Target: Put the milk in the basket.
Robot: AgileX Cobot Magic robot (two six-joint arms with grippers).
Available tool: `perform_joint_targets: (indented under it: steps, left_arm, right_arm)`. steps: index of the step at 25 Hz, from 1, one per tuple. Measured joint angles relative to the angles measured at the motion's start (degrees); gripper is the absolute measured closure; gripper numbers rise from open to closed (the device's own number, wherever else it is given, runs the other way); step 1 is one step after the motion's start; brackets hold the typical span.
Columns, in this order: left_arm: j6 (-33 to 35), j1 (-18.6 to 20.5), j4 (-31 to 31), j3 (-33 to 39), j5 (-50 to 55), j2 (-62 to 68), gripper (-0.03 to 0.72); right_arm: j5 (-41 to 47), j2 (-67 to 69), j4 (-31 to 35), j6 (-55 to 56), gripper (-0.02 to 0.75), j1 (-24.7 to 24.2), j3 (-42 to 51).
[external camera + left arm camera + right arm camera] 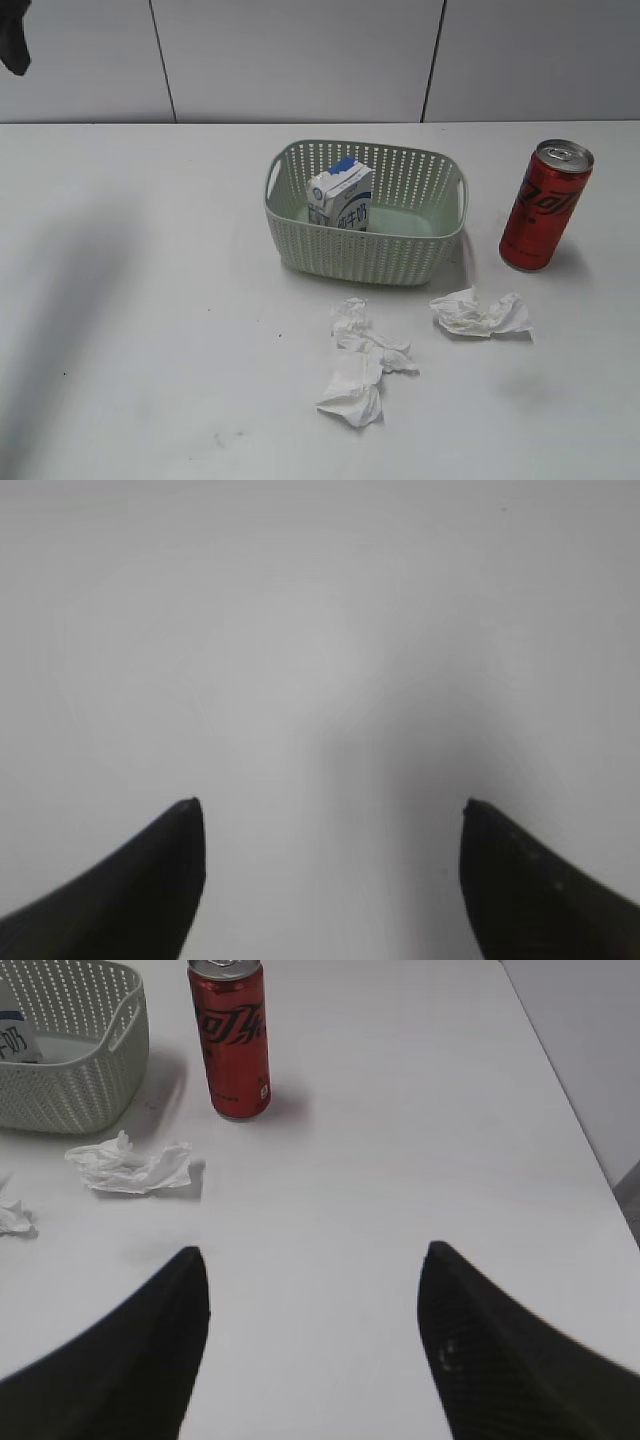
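The milk (341,196), a small white carton with a blue top patch and blue characters, stands upright inside the pale green basket (405,262) at the middle back of the table. The right wrist view shows the basket (95,1070) at top left with an edge of the milk (14,1042) in it. My left gripper (330,805) is open and empty over bare table. My right gripper (315,1250) is open and empty over the table, in front of and to the right of the basket. Only the tip of one of my left gripper's fingers shows in the exterior view.
A tall red can (543,205) stands right of the basket, also in the right wrist view (230,1038). Two crumpled white tissues (362,362) (480,313) lie in front of the basket. A dark gripper fingertip (14,40) shows at top left. The table's right edge (570,1090) is near.
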Motion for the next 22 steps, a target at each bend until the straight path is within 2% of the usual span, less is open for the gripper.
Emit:
perform_joint_targets:
  steps: [2,5,10,16,22]
  left_arm:
    - [-0.27,1.41,-1.28,0.00,0.00,-1.32,0.100]
    - [-0.39,1.46,-2.36,0.86,-0.02,-4.37,0.100]
    - [-0.46,1.40,-3.26,8.96,-0.03,-10.66,0.100]
    - [-0.46,1.40,-3.34,27.77,-0.31,-20.12,0.100]
    - [-0.46,1.40,-4.98,50.77,-7.15,-33.44,0.100]
  right_arm:
    - [0.00,0.00,0.00,0.00,0.227,0.00,0.00]
    - [0.00,0.00,0.00,0.00,0.227,0.00,0.00]
    - [0.00,0.00,0.00,0.00,0.227,0.00,0.00]
    - [0.00,0.00,0.00,0.00,0.227,0.00,0.00]
    - [0.00,0.00,0.00,0.00,0.227,0.00,0.00]
